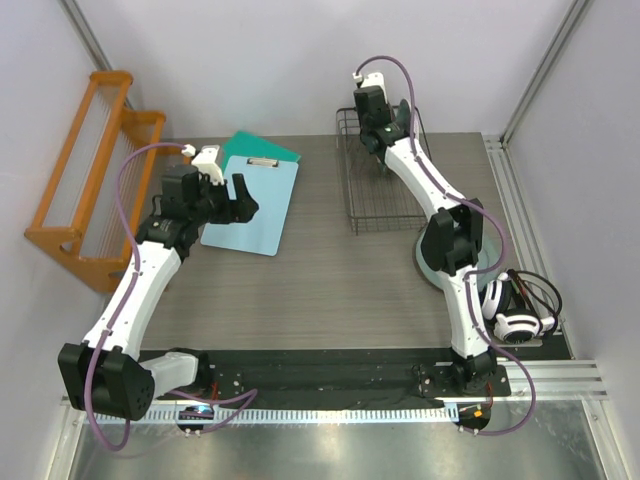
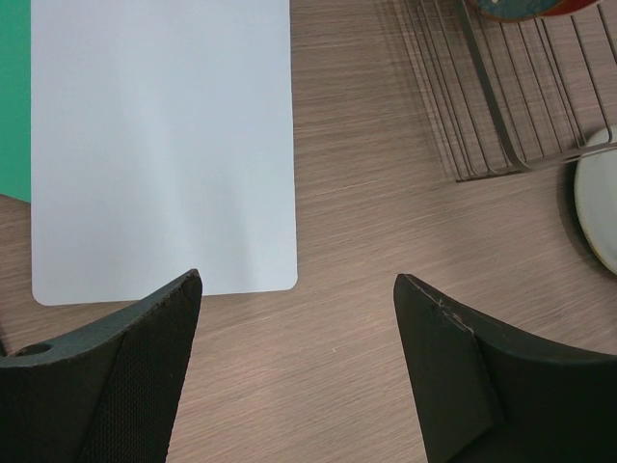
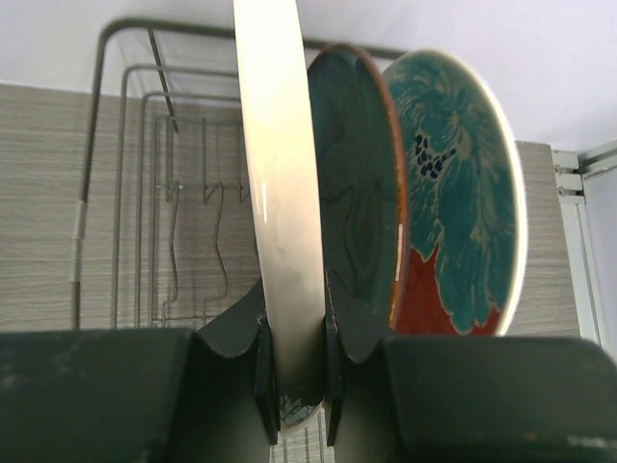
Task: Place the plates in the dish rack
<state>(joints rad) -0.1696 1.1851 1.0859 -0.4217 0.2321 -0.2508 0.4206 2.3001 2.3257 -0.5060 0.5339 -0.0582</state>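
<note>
In the right wrist view my right gripper (image 3: 294, 323) is shut on the rim of the pink-and-cream plate (image 3: 280, 174), held upright and edge-on inside the dish rack (image 3: 82, 231). Right beside it stand the dark teal plate (image 3: 352, 174) and the red-and-teal floral plate (image 3: 458, 193). In the top view the right gripper (image 1: 384, 148) hangs over the rack (image 1: 375, 205), hiding these plates. The pale grey-green plate (image 1: 422, 262) lies flat on the table under the right arm and shows in the left wrist view (image 2: 603, 207). My left gripper (image 1: 243, 200) (image 2: 297, 280) is open and empty over the table.
A light blue clipboard (image 1: 255, 205) (image 2: 159, 145) lies by the left gripper, on a green sheet (image 1: 262, 150). An orange wooden tiered rack (image 1: 85, 190) stands at the far left. A white device with cables (image 1: 518, 318) sits at the right edge.
</note>
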